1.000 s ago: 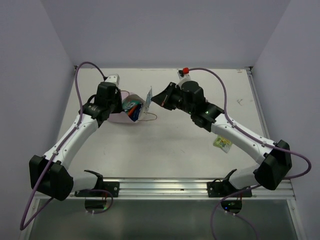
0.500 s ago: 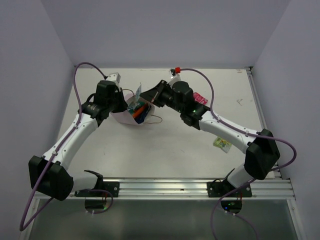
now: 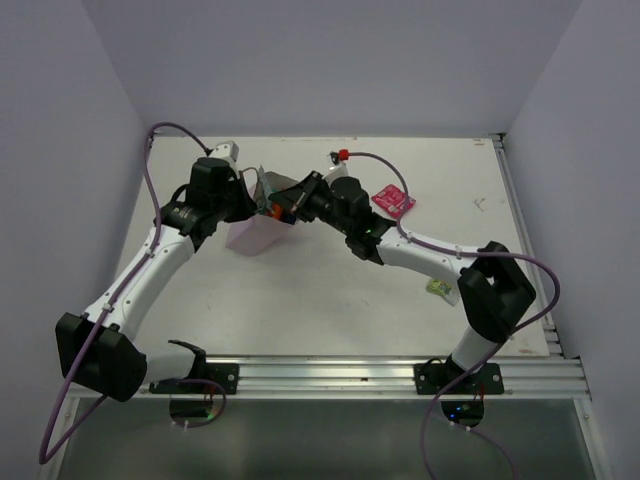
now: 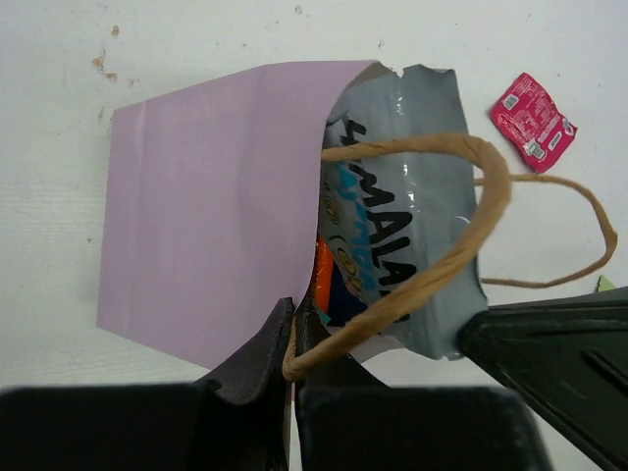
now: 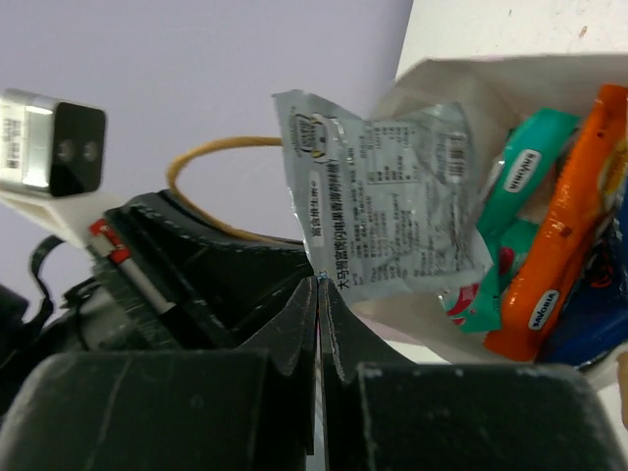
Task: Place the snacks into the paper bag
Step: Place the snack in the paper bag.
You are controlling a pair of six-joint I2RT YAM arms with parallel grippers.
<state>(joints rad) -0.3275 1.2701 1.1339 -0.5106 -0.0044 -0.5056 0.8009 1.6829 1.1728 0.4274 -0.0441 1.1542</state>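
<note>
The pale pink paper bag (image 3: 246,236) is held up at a tilt, mouth toward the right arm. My left gripper (image 4: 292,312) is shut on its tan string handle (image 4: 432,147), at the bag's rim (image 4: 211,196). My right gripper (image 5: 321,285) is shut on a corner of the silver-grey packet (image 5: 383,196), which is partly inside the bag's mouth (image 4: 412,206). Orange (image 5: 564,235), teal-green (image 5: 520,167) and dark blue (image 5: 601,329) packets lie inside. The pink-red packet (image 3: 393,200) rests on the table to the right. The yellow-green packet (image 3: 438,287) peeks out from under the right forearm.
The two grippers (image 3: 268,205) meet closely at the bag's mouth near the back of the white table (image 3: 330,300). Purple walls close in the left, back and right sides. The bag's second handle loop (image 4: 579,235) hangs free.
My right arm has swung left, carrying the silver-grey packet to the bag's mouth. That uncovered the pink-red packet. My left gripper shifted slightly and the bag turned with it.
</note>
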